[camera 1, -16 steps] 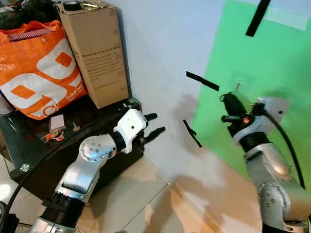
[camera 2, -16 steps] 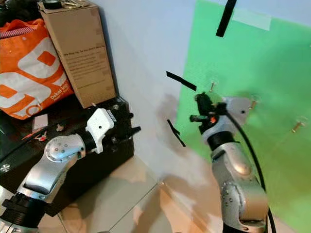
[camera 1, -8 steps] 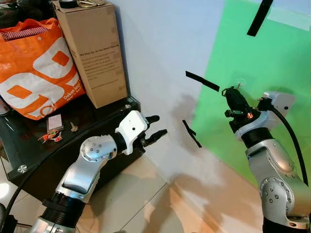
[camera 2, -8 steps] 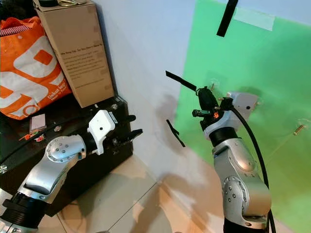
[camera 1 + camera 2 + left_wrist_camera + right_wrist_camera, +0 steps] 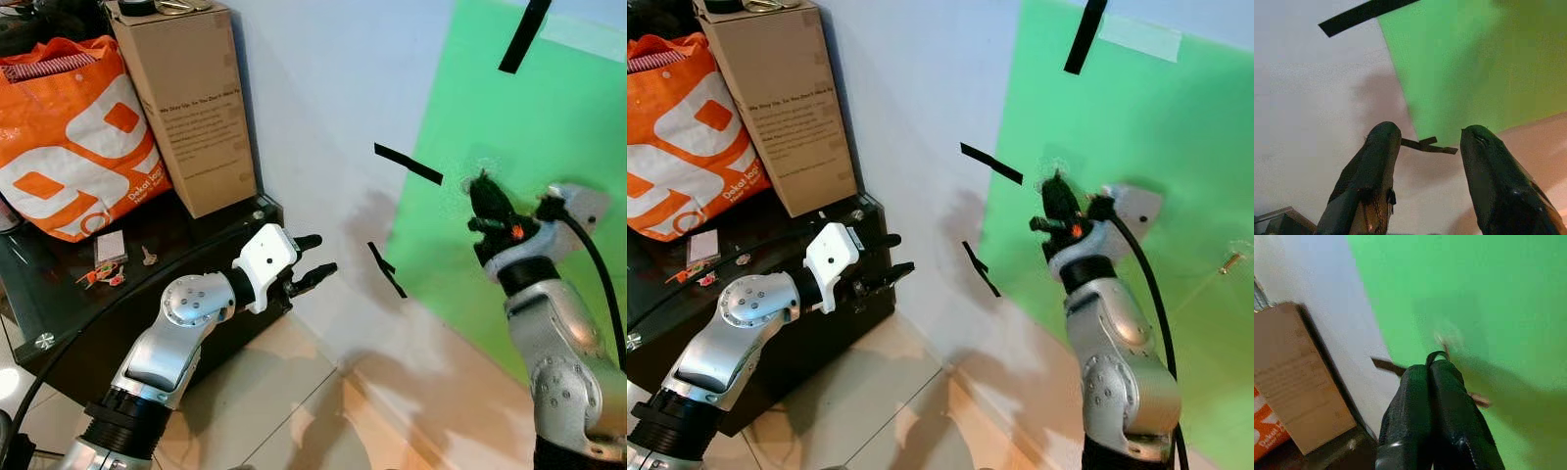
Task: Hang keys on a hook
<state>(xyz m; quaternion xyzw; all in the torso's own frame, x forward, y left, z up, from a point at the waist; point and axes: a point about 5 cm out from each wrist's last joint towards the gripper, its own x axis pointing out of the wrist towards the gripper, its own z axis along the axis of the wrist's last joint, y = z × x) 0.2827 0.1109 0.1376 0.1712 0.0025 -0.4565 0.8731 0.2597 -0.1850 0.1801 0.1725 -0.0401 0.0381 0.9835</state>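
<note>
Now the right tool is raised against the matte green sheet on the wall, its fingers pressed together on a thin dark loop, apparently the key ring, whose keys themselves cannot be made out. A small metal hook sits just beyond the fingertips, blurred. To do this well, I judge the ring should be brought slightly above the hook's tip, then lowered squarely so the loop catches before release; a slanted approach could slip off. The left tool hangs open and idle over the floor, near the glossy black table, which carries a crinkled orange bag and a tall cardboard box.
</note>
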